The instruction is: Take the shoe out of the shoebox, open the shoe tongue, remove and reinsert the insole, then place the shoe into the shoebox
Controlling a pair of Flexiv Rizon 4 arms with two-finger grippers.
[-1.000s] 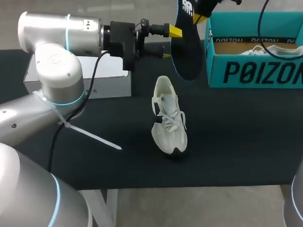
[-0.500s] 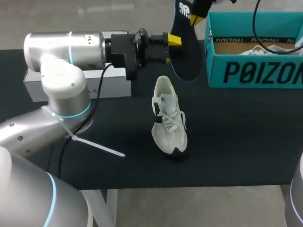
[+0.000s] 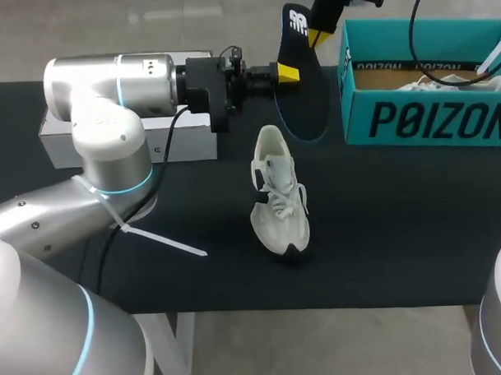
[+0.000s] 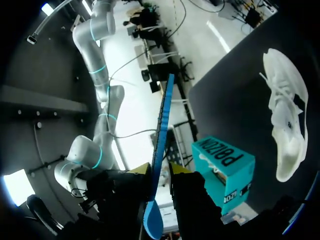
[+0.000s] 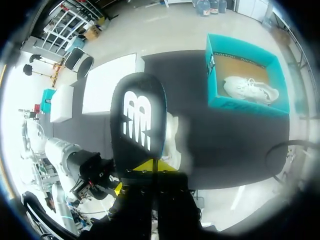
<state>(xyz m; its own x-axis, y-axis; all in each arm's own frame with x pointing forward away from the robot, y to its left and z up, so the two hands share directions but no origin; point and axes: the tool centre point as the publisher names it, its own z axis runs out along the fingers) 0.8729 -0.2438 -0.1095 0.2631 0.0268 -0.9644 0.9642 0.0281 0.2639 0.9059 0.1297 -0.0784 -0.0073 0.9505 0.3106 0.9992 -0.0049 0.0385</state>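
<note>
The black insole hangs in the air above the table, over its far edge and just beside the teal shoebox at the far right corner. The right gripper pinches the insole's upper end, and its own wrist view shows the yellow tips pressed together on that end, with the insole's printed face spreading out ahead.

The left gripper meets the insole from the side. The head view shows only one yellow tip against the edge. The left wrist view shows more: the insole runs edge-on between both fingers, which stand narrow and close against its two faces.

A white shoe lies at the table's middle, toe toward the near edge, laces up. The right wrist view half hides it behind the insole.

A second white shoe lies in the shoebox, seen whole only from the right wrist. A white box sits along the far edge toward the left.
</note>
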